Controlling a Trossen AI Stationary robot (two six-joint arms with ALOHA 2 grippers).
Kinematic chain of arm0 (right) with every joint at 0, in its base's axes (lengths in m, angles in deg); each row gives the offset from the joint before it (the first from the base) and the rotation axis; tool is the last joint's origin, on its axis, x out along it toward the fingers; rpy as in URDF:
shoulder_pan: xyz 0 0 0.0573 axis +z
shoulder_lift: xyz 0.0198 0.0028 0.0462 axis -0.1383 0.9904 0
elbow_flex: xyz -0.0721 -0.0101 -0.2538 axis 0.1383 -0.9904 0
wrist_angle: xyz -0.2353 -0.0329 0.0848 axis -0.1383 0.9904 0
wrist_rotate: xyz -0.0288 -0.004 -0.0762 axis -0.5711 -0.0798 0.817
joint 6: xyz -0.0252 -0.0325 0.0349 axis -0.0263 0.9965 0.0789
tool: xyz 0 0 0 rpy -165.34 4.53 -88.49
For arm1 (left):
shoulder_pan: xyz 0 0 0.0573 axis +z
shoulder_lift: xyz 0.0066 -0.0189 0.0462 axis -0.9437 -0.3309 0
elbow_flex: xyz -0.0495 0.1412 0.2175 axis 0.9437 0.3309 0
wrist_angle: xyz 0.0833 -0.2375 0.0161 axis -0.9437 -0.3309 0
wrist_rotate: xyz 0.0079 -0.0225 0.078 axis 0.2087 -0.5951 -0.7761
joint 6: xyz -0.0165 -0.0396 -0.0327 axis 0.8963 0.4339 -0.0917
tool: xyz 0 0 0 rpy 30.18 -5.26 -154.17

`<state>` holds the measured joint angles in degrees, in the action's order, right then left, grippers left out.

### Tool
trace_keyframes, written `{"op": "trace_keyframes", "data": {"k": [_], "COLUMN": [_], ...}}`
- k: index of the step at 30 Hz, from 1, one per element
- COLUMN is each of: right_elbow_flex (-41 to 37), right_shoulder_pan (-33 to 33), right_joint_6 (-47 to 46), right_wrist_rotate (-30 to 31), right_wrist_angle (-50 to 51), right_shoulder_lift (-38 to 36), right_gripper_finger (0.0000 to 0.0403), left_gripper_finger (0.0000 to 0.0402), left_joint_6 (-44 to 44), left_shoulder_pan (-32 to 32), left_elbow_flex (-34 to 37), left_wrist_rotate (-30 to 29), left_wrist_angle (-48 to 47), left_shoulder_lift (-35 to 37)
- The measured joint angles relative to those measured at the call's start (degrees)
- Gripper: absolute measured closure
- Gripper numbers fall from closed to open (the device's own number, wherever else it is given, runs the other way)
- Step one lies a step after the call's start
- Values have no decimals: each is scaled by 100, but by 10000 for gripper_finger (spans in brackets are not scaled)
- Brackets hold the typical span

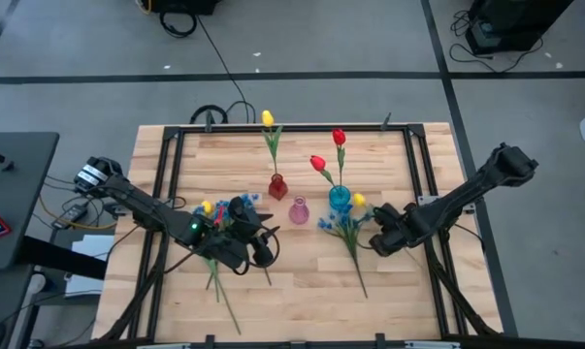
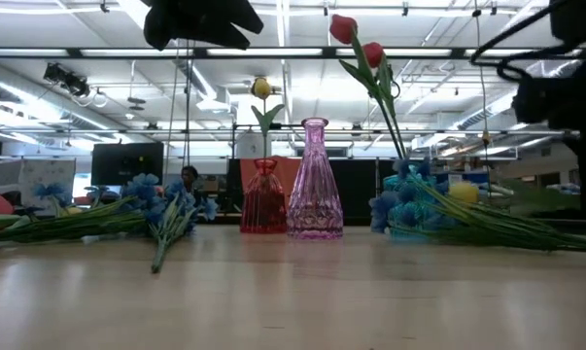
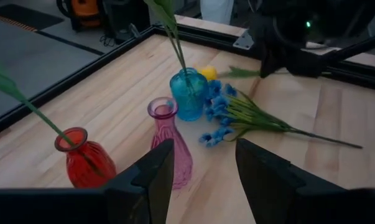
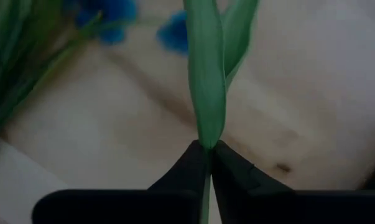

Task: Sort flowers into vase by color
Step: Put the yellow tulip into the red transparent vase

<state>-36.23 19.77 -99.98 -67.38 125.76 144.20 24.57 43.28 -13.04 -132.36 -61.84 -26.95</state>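
The wooden table (image 1: pixel 302 281) fills the middle of the high view, my two dark arms reaching in from either side. At centre stands the row of vases: the blue vase (image 1: pixel 341 200) on the right with two red tulips (image 1: pixel 338 137) in it, the pink vase (image 1: pixel 299 210) in the middle, empty, and the red vase (image 1: pixel 277 186) on the left holding one yellow tulip (image 1: pixel 267 118). Lower left, a bunch of flowers (image 1: pixel 219 276) lies flat under my left claw (image 1: pixel 263 244), which hovers there with its fingers (image 3: pixel 151 180) spread apart and holding nothing. Right of centre, blue blossoms (image 1: pixel 342 225) lie on the table beside the blue vase. My right claw (image 4: pixel 207 155) is clenched on a green stem with leaves (image 4: pixel 207 74), with a yellow tulip head (image 1: pixel 358 200) just beside the blue vase.
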Motion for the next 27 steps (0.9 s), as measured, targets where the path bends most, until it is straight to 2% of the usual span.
{"op": "trace_keyframes", "data": {"k": [7, 11, 14, 17, 19, 22, 27], "right_elbow_flex": [566, 866, 1128, 1358, 1417, 1418, 1386], "right_shoulder_pan": [-126, -195, -132, 38, 163, 314, 535], "right_joint_6": [-222, 83, 524, 1263, 1952, 3220, 5142], "right_wrist_rotate": [1630, 2556, 3389, 4066, 4282, 4261, 3811], "right_wrist_angle": [1225, 1216, 972, 274, -438, -1849, -4113], "right_shoulder_lift": [-862, -1172, -1324, -1479, -1565, -1610, -1308], "right_gripper_finger": [372, 369, 363, 361, 361, 361, 359], "left_gripper_finger": [224, 224, 224, 224, 224, 224, 224], "left_joint_6": [-143, -457, -860, -1183, -1342, -1489, -1904], "left_shoulder_pan": [2, 2, 2, 21, 55, 125, 251], "left_elbow_flex": [0, 0, 87, 269, 337, 337, 337], "left_wrist_rotate": [-2, -6, -12, 80, 269, 393, 709], "left_wrist_angle": [327, 772, 1553, 2537, 3037, 3657, 4908], "left_shoulder_lift": [0, 0, -47, -265, -483, -751, -1144]}}
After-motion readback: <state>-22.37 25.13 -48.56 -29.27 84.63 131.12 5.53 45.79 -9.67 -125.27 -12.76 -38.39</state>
